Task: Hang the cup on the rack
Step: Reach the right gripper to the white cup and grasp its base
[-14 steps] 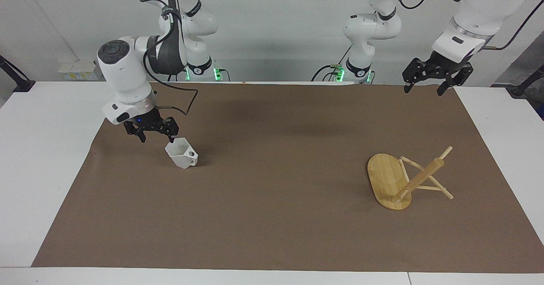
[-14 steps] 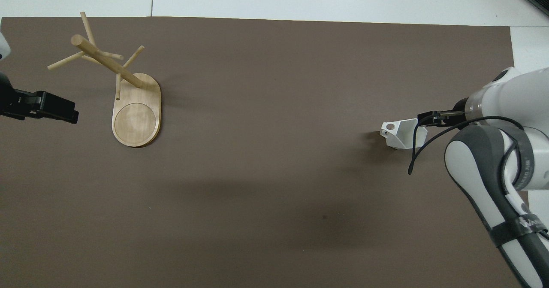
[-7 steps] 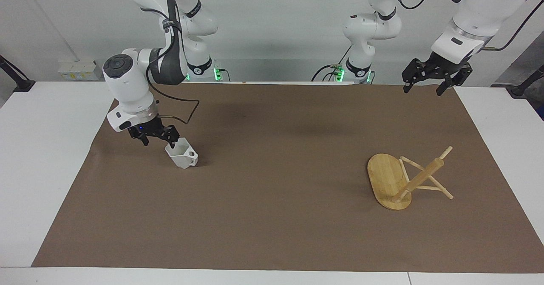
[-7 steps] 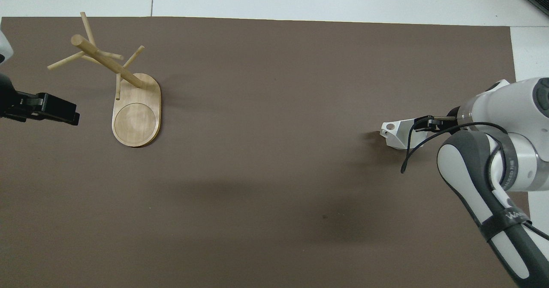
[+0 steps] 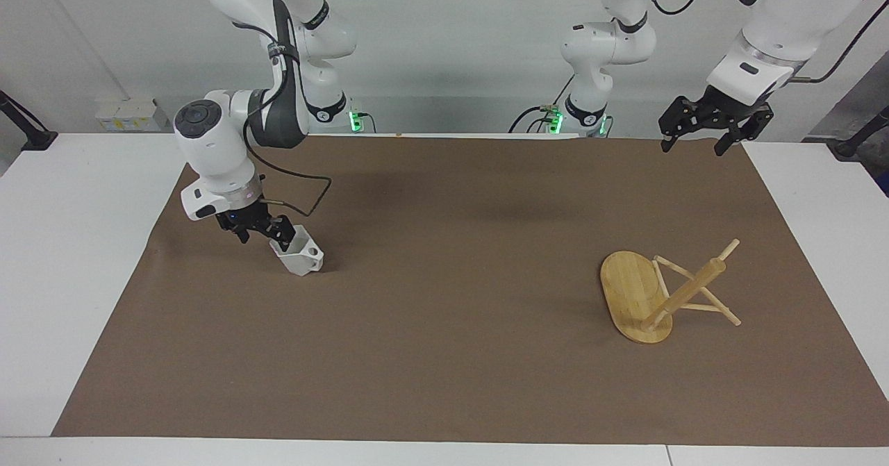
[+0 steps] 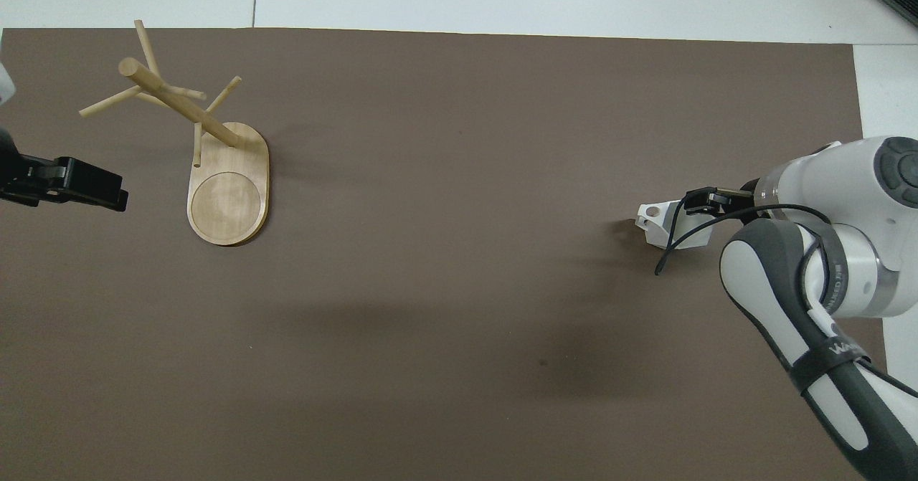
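Right gripper at the cup's rim, rack standing well apart.

The white cup (image 5: pixel 300 255) sits on the brown mat (image 5: pixel 444 355) toward the right arm's end of the table, handle hole facing away from the right gripper (image 5: pixel 262 232), whose fingers straddle the rim; I cannot tell if they clamp it. The bamboo rack (image 5: pixel 649 296) stands toward the left arm's end. The left gripper (image 5: pixel 698 139) waits raised, fingers apart.

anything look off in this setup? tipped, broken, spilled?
Nothing spilled or broken. The rack stands upright on its base at the left arm's end. The cup sits upright on the brown mat, its rim at the right gripper. The left gripper waits, raised.
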You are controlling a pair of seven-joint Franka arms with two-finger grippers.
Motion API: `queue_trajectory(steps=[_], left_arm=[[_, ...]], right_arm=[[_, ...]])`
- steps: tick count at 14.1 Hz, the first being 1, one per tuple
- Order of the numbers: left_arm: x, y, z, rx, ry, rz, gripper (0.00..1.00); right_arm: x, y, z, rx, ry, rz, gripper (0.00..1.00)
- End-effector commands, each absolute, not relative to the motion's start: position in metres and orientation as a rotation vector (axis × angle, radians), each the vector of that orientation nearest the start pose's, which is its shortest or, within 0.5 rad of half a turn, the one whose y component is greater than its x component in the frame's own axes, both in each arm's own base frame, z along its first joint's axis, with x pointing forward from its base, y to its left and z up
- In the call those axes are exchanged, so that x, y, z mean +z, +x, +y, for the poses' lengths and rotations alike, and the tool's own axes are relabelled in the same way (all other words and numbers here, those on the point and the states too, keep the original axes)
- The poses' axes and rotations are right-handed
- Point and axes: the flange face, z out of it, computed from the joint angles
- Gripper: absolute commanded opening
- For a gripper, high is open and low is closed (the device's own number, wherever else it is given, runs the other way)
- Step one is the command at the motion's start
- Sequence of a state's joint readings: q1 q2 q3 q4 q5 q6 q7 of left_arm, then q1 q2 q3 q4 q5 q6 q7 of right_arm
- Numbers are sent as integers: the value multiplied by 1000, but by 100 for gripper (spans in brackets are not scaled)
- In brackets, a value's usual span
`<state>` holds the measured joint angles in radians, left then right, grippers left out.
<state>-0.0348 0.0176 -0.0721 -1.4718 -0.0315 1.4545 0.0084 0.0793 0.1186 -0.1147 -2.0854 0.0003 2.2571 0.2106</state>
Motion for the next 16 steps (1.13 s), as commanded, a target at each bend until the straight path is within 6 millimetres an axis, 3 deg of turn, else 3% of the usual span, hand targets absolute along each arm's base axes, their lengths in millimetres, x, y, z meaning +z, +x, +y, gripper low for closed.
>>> queue_trajectory(steps=[1, 3, 8, 14, 16], left_arm=[[652, 538, -58, 45, -3150, 164, 100], [652, 538, -57, 42, -3150, 159, 100], [654, 540, -57, 16, -3152, 157, 100], [654, 542, -57, 4, -3152, 157, 100], [654, 541, -57, 4, -3152, 159, 100]], right_arm=[[366, 569, -21, -87, -3101, 430, 100], [364, 568, -20, -82, -3102, 428, 100], [363, 568, -14, -77, -3098, 454, 76], [363, 568, 1, -72, -3092, 482, 58], [363, 567, 1, -69, -3092, 482, 41]])
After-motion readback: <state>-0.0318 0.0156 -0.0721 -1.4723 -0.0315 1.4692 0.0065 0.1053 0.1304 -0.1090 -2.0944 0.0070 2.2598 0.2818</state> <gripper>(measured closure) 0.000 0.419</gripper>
